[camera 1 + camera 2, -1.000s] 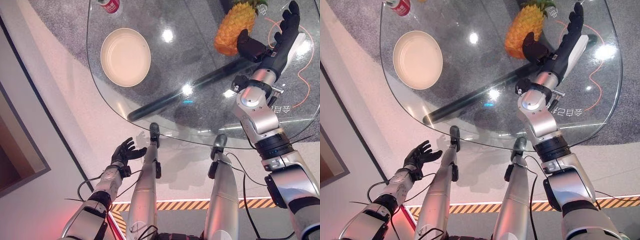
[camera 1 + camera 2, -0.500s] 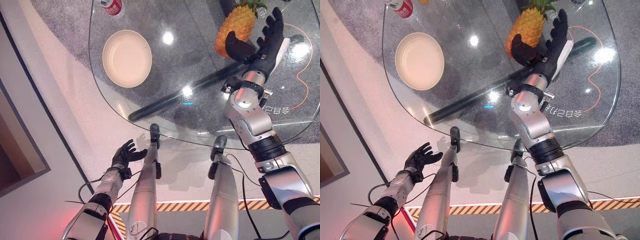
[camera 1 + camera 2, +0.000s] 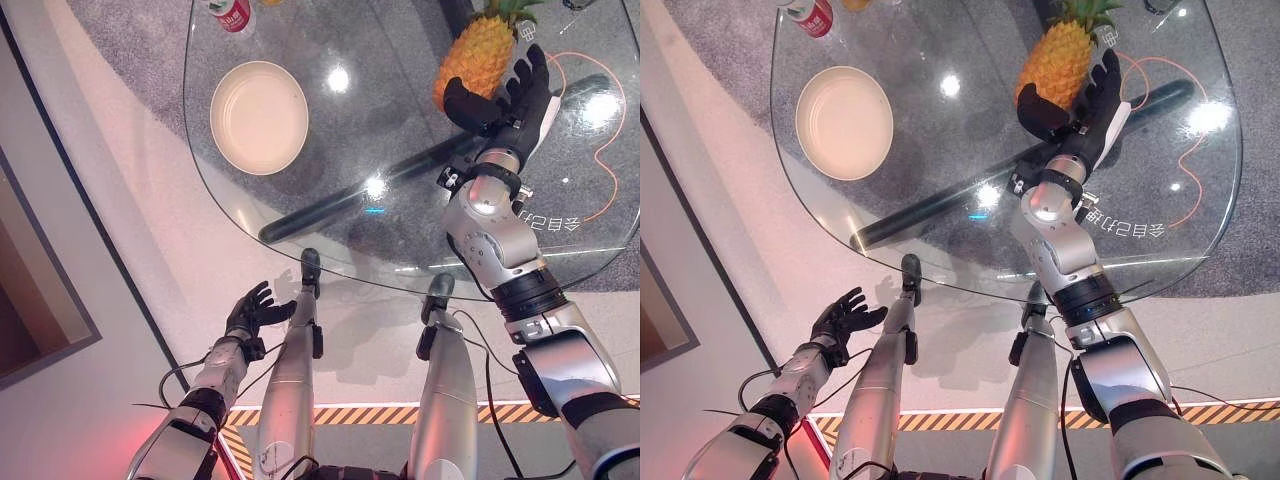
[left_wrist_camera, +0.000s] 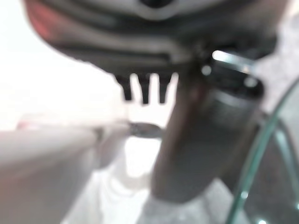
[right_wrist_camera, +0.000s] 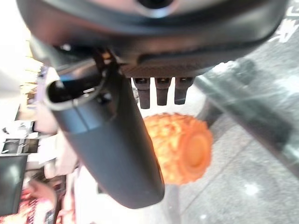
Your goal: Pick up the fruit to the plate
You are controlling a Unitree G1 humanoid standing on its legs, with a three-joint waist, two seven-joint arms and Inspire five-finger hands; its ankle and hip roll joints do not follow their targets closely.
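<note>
Now, left eye view: right hand (image 3: 505,100) sits right beside the pineapple (image 3: 478,60), at about 1 o'clock on the glass table (image 3: 400,160). Over the last second the hand has swung in from the fruit's right toward its lower flank; the thumb now lies against the fruit's near end, fingers (image 3: 528,80) spread and straight along its right side. Not clamped yet. Plate (image 3: 259,117) at 11 o'clock, well apart from the fruit, nothing on it. Red can (image 3: 232,13) past the plate at the far edge. Left hand (image 3: 250,310) hangs below the table rim at 7 o'clock, fingers loosely apart, idle, unchanged

Right eye view: same layout; hand cups the pineapple's lower right, palm facing it; whether the palm touches cannot be told

Left wrist view: blurred; fingertips show as short stubs, nothing held

Right wrist view: pineapple (image 5: 180,147) just past the thumb (image 5: 112,144), fingertips straight above it, nothing enclosed

Judgement: approach nearly done; closing on the fruit comes next, then a long carry toward 11 o'clock. Bulky, rough fruit, so a one-handed grip may slip
</note>
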